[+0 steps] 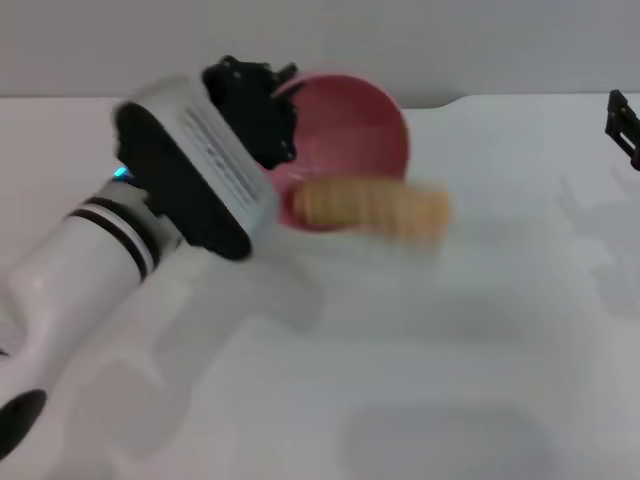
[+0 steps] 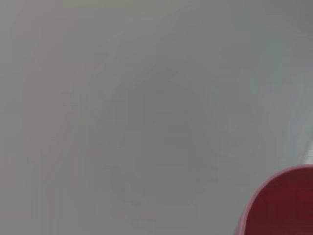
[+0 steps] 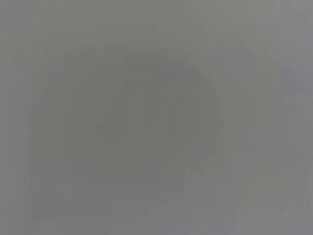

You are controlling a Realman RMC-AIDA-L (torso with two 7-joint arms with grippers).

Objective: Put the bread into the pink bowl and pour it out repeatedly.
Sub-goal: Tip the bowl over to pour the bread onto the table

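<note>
Here, in the head view, the left claw sits in the upper left of the frame, gripping the upper-left rim of the pink bowl. The bowl is tipped steeply on its side, its open mouth turned toward the camera and the lower right. The claw's dark fingers are closed on the rim, one part of them showing just inside the bowl's edge.

The bread is at the lower part of the bowl's open mouth, lengthwise across the middle of the frame. Its left end is right at the rim, and its right end reaches out over the white tabletop. It is blurred, in the air, falling out of the tipped bowl.

The right claw shows only as a dark piece at the upper right edge of the frame, well apart from the bowl and bread; how far it is open cannot be told.

The left wrist view shows a curved piece of the bowl's rim in its lower right corner against a plain grey surface. The right wrist view shows only plain grey.
</note>
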